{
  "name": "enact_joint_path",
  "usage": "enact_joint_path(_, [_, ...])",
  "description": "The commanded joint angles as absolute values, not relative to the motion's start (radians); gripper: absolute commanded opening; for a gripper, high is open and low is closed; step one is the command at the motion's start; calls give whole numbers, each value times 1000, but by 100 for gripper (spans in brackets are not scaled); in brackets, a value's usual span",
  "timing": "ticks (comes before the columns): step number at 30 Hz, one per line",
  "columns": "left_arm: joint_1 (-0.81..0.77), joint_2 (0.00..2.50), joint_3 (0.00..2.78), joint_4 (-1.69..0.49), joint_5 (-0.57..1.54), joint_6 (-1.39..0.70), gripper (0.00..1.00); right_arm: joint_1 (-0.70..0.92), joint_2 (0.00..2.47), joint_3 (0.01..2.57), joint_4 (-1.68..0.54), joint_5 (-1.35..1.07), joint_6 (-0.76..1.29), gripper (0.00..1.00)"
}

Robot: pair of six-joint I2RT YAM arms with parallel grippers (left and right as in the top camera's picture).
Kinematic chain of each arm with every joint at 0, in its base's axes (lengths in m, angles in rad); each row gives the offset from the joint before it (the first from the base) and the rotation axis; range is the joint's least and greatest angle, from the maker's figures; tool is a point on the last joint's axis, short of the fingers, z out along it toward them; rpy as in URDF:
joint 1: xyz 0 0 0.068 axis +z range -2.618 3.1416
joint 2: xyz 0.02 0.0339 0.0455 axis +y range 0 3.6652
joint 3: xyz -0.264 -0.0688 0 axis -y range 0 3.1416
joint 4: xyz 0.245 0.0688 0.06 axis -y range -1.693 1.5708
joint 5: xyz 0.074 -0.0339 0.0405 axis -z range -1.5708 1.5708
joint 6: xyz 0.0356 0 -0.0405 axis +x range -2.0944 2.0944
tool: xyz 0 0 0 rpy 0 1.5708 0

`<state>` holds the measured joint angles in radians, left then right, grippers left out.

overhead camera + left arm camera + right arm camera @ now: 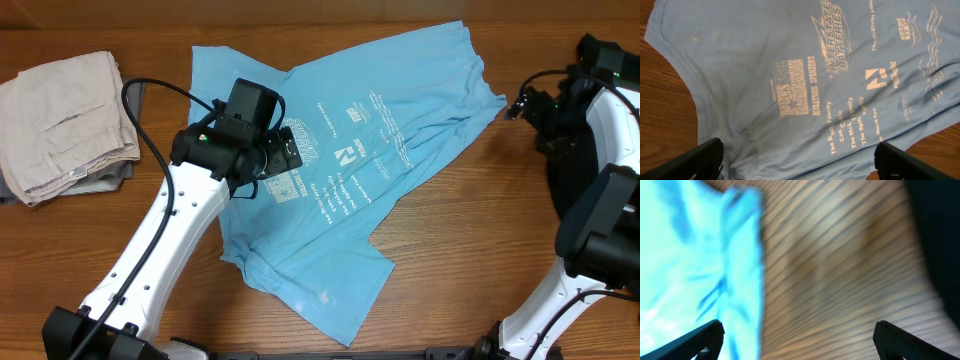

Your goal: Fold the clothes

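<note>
The clothes are one light blue T-shirt [350, 150] lying crumpled on the wooden table, with white lettering facing up and one sleeve toward the front [325, 280]. My left gripper [278, 158] hovers over the shirt's left part. In the left wrist view the left gripper [800, 161] is open, its fingers [702, 159] wide apart above the printed cloth [805, 90], holding nothing. My right gripper [522, 104] sits just off the shirt's right edge. The right wrist view is blurred: the right gripper [800, 340] is open over bare wood, with the shirt's edge [735, 255] by its left finger.
Folded beige khaki trousers [65, 120] lie on the table's far left. The right arm's black and white links [600, 210] stand along the right edge. Bare wooden table [470, 230] shows in front of and to the right of the shirt.
</note>
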<state>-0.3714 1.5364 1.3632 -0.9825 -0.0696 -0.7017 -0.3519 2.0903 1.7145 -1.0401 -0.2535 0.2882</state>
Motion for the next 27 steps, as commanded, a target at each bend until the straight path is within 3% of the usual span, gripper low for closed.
enact_joint_path(1, [-367,1537,1365,-980,-108,-695,100,-349,2076,1725,-1020,-444,308,100])
enact_joint_path(3, [-367,1537,1365,-979,-108,-695,100,-349,2076,1725,-1019,-447,355,96])
enact_joint_path(6, [-367,1537,1365,-980,-108,-695,100,-340,2076,1725,-1018,-414,445,74])
enact_joint_path(12, [-367,1537,1365,-980,-108,-695,100,-265,2076,1729,-927,-259,556,39])
enact_joint_path(27, [-367,1537,1365,-980,-108,-695,100,-164,2111,1729,-732,93,637,44])
